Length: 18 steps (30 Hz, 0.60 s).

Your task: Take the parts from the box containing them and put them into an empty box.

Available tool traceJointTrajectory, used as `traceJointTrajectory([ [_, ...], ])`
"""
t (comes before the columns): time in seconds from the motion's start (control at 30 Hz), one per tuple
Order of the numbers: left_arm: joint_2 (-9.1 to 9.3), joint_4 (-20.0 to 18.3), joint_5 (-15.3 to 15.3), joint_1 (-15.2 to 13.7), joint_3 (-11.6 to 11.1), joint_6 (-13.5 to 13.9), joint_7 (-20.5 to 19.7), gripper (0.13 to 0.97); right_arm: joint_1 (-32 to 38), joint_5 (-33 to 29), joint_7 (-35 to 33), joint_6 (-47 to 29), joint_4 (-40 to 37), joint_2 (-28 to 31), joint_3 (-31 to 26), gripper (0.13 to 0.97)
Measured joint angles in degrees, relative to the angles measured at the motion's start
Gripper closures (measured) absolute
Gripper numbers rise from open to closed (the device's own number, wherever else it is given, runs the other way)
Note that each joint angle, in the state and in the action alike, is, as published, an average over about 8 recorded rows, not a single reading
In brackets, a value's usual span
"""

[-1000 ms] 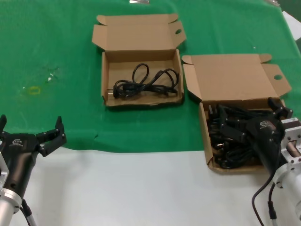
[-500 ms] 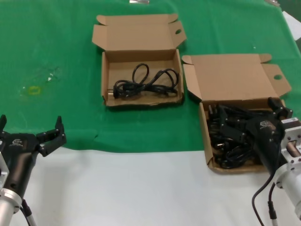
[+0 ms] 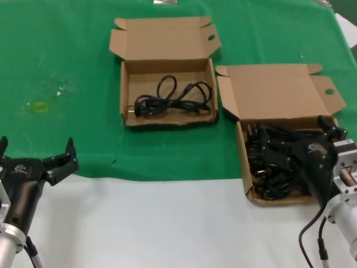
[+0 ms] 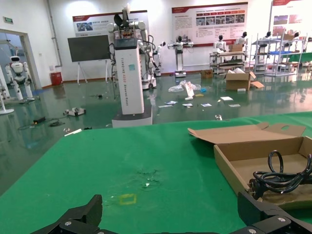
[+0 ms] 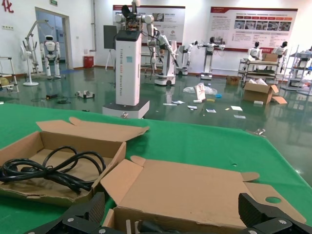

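Observation:
The box containing the parts [image 3: 241,146] sits at the right, its lid [image 3: 276,92] standing open behind a heap of black power cables [image 3: 273,162]. My right gripper [image 3: 293,138] hovers low over that heap, open, with nothing between its fingers. In the right wrist view its fingertips [image 5: 93,205] straddle the box's back wall [image 5: 175,217]. The other box [image 3: 126,89] lies farther back at the middle and holds one coiled black cable [image 3: 170,99], which also shows in the left wrist view [image 4: 280,178]. My left gripper [image 3: 36,148] waits open at the near left edge of the green cloth.
Green cloth [image 3: 56,56] covers the far part of the table; bare white tabletop [image 3: 167,223] runs along the near side. A small yellow mark [image 3: 40,106] is on the cloth at the left. The two boxes stand close together, lids up.

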Motion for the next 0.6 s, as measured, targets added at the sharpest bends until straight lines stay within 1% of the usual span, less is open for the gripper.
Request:
traceJointTrajectory([
  [0.6, 0.0, 0.0, 0.0, 0.0, 0.0, 0.0, 0.0, 0.132, 0.0, 0.0, 0.0, 0.0, 0.0, 0.0, 0.0, 0.129],
])
